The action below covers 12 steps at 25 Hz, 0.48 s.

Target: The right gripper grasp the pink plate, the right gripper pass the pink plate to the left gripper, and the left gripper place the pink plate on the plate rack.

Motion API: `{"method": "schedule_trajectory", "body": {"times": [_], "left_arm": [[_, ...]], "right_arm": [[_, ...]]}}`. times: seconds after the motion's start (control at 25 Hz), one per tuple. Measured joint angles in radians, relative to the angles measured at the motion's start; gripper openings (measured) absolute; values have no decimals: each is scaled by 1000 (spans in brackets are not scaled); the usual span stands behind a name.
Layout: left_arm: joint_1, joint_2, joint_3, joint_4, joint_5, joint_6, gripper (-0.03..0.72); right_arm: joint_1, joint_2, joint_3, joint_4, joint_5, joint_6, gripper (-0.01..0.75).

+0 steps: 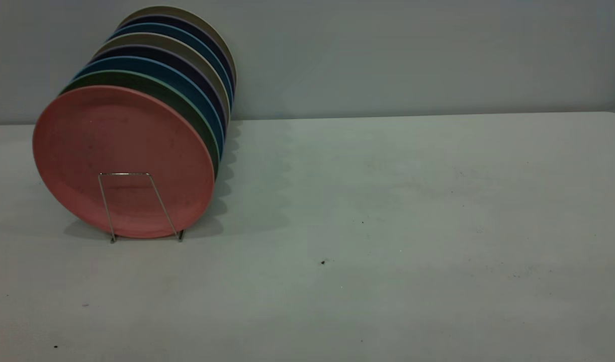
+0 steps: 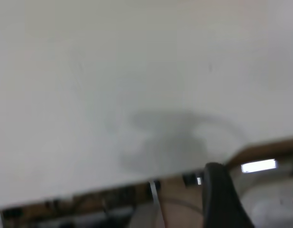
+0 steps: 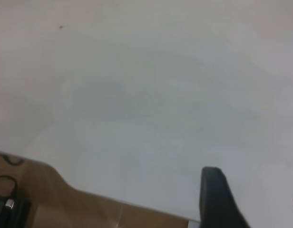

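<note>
The pink plate (image 1: 123, 161) stands on edge at the front of a row of plates at the table's left. It leans behind the front wire loop of the plate rack (image 1: 123, 174). Neither arm shows in the exterior view. In the left wrist view the left gripper (image 2: 255, 190) hangs over the table's edge, open with nothing between its fingers (image 2: 220, 194). The right wrist view shows the right gripper (image 3: 255, 192) open over bare table near an edge, one finger (image 3: 215, 199) in plain sight and the other at the picture's border.
Behind the pink plate stand several more plates in the rack: a green one (image 1: 151, 83), blue ones (image 1: 151, 64), dark and beige ones (image 1: 186, 15). The white table (image 1: 387, 226) stretches to the right. A grey wall closes the back.
</note>
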Motion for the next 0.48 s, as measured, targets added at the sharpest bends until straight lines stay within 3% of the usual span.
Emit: {"method": "schedule_trajectory", "body": {"times": [0.28, 0.48], "left_arm": [[0, -181, 301, -19, -7, -2, 504], [0, -325, 320, -75, -23, -29, 510]], "right_arm": [[0, 0, 0, 0, 0, 0, 401], [0, 0, 0, 0, 0, 0, 401]]}}
